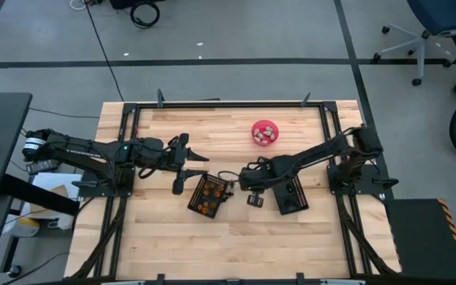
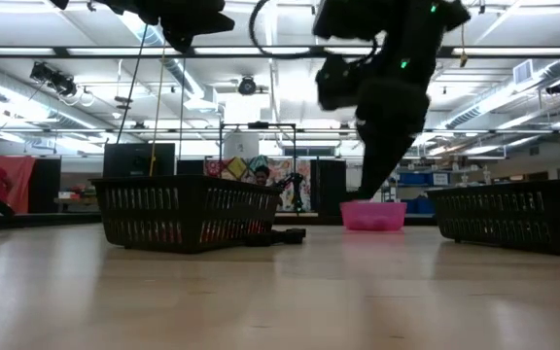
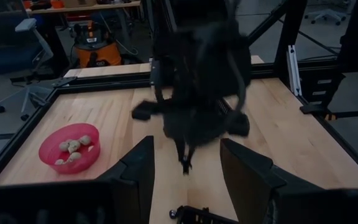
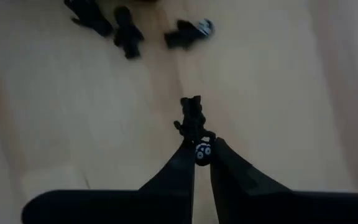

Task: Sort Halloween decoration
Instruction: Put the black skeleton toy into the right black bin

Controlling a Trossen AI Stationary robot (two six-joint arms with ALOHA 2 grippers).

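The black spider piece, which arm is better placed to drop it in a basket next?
The right. Its end effector is already shut on the black spider piece, lifted between the baskets in the high view. The left end effector hangs open and empty.

Right pincer [image 4: 202, 148] clamped, pointing down; left pincer [image 3: 185, 171] spread, raised.

Both arms reach inward; pink bowl [image 1: 265, 132] behind, two black baskets [image 1: 208, 195] mid-table
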